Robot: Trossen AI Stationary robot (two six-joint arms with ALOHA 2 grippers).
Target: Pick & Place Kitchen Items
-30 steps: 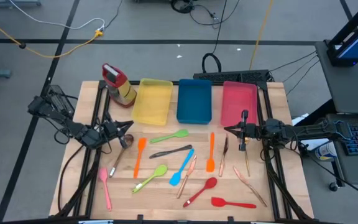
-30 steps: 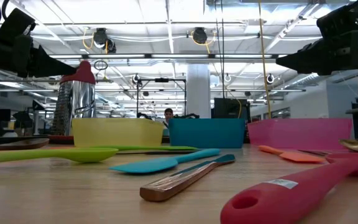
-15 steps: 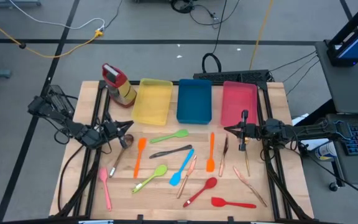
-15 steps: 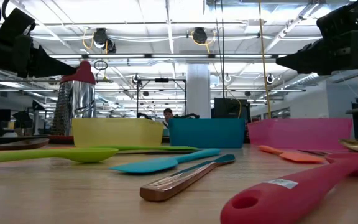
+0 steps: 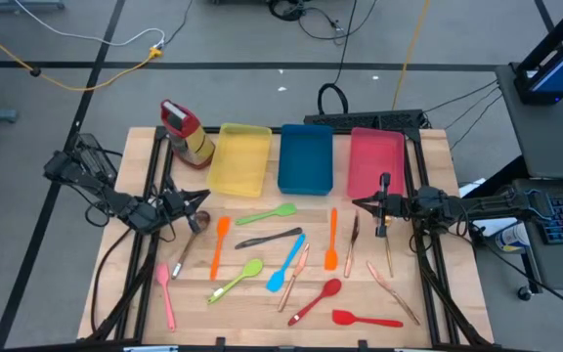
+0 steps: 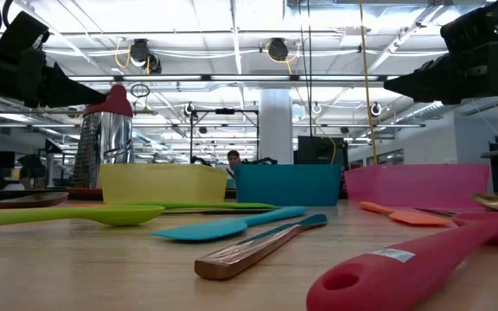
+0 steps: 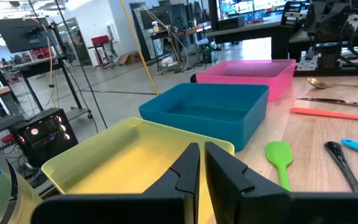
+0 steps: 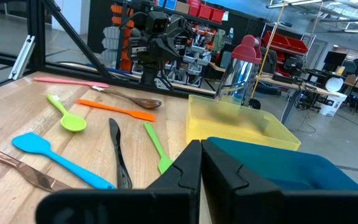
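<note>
High view: nothing has been sorted, since the kitchen items [image 5: 291, 256] are all seen spread on the counter [image 5: 428, 156] between the clenched, empty left claw [image 5: 199, 200] and right claw [image 5: 357, 204], trays unfilled.

Right gripper [image 8: 201, 163] fingers closed in foreground; wooden table [image 8: 17, 118], blue spatula [image 8: 48, 155], green spoon [image 8: 67, 115], orange spatula [image 8: 117, 110], yellow tray [image 8: 241, 124], blue tray [image 8: 291, 168]

Red spoon [image 6: 422, 263] in the low view, bowl beyond the frame's edge.
</note>
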